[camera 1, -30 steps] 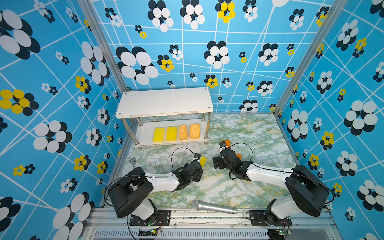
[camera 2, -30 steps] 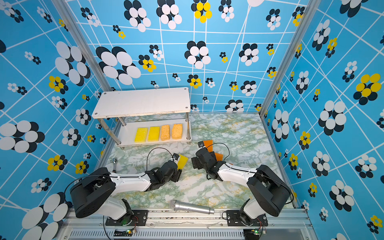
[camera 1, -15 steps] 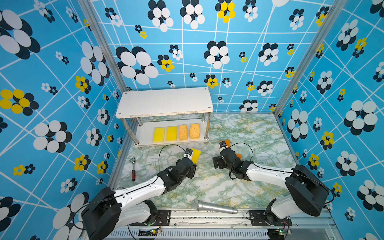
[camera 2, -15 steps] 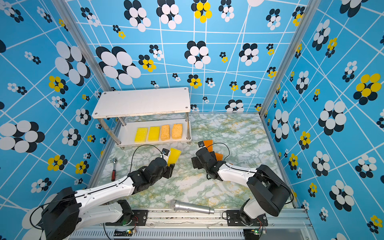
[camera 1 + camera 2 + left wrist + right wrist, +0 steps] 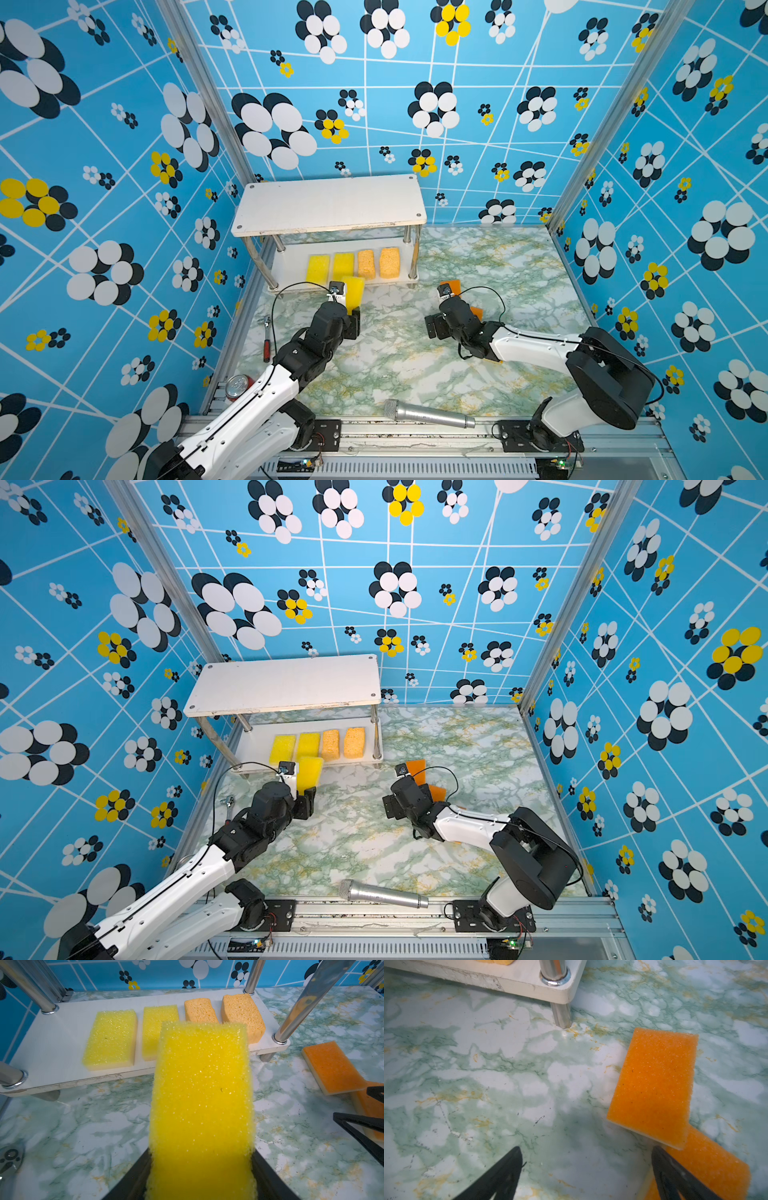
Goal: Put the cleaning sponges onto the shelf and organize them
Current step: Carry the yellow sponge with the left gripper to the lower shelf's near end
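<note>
The yellow sponge [image 5: 201, 1105] is coarse, open-pored foam with glinting fibres. The far tan-orange sponges [image 5: 242, 1014] look matt and cellular. The orange sponge [image 5: 654, 1084] has a gritty top over pale foam. Shelf boards [image 5: 328, 205] are matt white, scuffed at edges; shelf legs [image 5: 299, 1007] polished chrome. The tabletop [image 5: 395, 365] is glossy marble-print.

Small white two-tier shelf [image 5: 328, 203]: lower board [image 5: 52, 1043] bare at its left end; two flat yellow sponges [image 5: 111, 1039] and two thick tan sponges [image 5: 241, 1014] fill the rest. Its chrome tube legs [image 5: 295, 1007] flank the front opening.
</note>
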Controlling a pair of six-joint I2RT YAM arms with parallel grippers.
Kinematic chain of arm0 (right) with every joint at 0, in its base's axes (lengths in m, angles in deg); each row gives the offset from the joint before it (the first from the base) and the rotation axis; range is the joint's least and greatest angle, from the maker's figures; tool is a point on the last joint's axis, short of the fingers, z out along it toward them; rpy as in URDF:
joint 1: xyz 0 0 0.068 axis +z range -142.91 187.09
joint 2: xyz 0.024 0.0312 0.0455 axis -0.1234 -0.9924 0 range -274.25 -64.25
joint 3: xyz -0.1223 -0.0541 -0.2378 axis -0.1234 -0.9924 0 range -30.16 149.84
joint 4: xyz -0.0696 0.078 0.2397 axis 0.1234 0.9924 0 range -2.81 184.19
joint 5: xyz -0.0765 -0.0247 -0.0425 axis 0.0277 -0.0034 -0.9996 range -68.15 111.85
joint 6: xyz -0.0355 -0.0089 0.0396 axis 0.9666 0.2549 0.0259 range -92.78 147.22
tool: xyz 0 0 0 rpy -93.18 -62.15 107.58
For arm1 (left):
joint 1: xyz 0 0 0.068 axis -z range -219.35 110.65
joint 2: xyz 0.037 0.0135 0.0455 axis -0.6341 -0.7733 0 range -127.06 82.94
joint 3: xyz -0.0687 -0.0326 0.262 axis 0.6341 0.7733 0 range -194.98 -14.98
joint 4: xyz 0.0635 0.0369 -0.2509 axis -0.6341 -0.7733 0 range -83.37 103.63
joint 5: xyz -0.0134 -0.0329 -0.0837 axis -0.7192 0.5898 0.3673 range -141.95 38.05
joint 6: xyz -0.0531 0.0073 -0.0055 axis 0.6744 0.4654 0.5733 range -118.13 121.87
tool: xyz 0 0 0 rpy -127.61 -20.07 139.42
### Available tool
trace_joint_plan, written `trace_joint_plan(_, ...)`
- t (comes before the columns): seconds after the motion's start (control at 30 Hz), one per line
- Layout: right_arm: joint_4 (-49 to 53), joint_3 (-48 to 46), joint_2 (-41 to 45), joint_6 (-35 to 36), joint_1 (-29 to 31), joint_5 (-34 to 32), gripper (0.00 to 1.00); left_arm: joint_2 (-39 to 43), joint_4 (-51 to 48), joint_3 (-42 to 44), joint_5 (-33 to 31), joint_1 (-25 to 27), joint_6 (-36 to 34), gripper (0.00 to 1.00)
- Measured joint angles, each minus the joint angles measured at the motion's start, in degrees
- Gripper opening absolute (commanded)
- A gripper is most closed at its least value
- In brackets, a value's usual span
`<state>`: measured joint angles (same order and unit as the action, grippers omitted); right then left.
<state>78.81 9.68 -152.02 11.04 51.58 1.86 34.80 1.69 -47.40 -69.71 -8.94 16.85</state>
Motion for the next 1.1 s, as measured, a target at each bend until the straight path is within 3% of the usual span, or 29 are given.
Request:
trace_joint_plan(0.3, 0.02, 0.04, -0.07, 0.04, -0.02, 0.00, 0.99, 0.74, -0.31, -2.25, 1.60, -9.07, -6.32, 0.63)
trace_joint_plan(0.6, 0.04, 0.07, -0.07, 0.31, -0.44, 0.44, 0.99, 0.66, 2.93, -2.25, 9.75, -24.57, -8.24, 0.64)
trace_joint_plan(1.1, -0.57, 0.13, -0.59, 0.22, -1.03, 1.97, 0.99, -4.87, 15.37, 1.05, 23.98, -39.50, -11.65, 0.66)
